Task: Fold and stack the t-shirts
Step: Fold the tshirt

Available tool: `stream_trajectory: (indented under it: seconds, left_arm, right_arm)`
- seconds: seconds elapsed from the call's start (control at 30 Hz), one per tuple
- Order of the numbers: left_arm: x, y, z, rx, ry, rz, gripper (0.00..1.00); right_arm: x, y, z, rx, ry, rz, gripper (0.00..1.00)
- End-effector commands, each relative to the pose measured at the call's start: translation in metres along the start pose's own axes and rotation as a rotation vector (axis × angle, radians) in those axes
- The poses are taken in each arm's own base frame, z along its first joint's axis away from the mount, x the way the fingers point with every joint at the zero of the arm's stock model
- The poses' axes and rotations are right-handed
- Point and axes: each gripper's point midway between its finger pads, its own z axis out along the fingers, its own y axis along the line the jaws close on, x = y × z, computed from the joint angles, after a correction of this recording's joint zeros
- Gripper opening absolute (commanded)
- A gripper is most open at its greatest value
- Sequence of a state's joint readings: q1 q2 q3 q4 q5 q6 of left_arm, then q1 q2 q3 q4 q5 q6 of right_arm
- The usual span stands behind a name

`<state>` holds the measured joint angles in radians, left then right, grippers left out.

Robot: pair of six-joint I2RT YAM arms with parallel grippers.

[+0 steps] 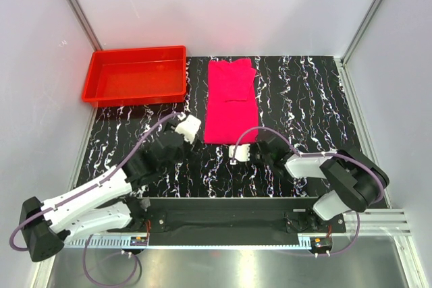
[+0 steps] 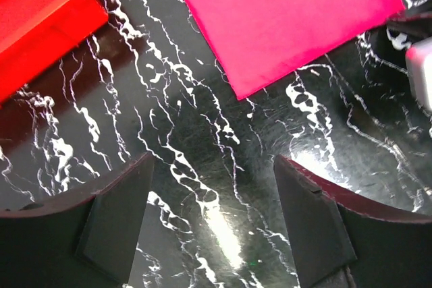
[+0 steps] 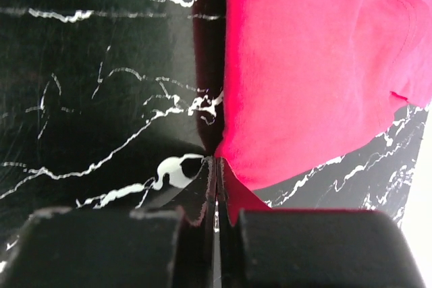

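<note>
Left gripper (image 2: 212,158) gapes wide, empty, over bare tabletop (image 1: 304,99) off the t-shirt's (image 1: 231,99) near-left corner. Right gripper (image 3: 216,161) is pinched shut at its near edge. The t-shirt runs mid-table to the far edge, red tray (image 1: 138,50) far-left.

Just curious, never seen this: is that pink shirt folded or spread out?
Folded: the t-shirt lies as a narrow strip, no sleeves sticking out.

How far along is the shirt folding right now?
Done: the t-shirt lies folded into a narrow strip. In hand: the right claw is shut, apparently pinching a near corner; the left claw hangs open short of the other. Left: crosswise folds and stacking; the red tray holds nothing.
</note>
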<state>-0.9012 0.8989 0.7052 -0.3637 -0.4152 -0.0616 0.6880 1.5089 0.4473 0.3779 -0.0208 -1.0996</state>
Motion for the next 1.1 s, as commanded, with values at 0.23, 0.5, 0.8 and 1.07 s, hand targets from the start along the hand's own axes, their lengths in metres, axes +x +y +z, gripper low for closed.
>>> stream_trajectory:
  seconds: [0.23,0.5,0.8,1.07]
  left_arm:
    - [0.018,-0.021,0.007,0.143,-0.03,0.298,0.75]
    - [0.034,-0.071,0.052,0.294,0.001,0.277,0.78]
    - [-0.005,-0.063,0.05,0.32,-0.106,-0.188,0.8]
    - [-0.029,-0.042,0.007,0.285,-0.021,-0.503,0.84]
  right_arm:
    - [-0.026,0.01,-0.014,-0.05,-0.127,0.051,0.0]
    - [-0.041,0.004,-0.023,-0.028,-0.207,0.019,0.0]
    - [-0.036,-0.014,-0.045,0.077,-0.174,0.144,0.38]
    - [-0.057,-0.048,-0.098,0.176,-0.202,0.678,0.68]
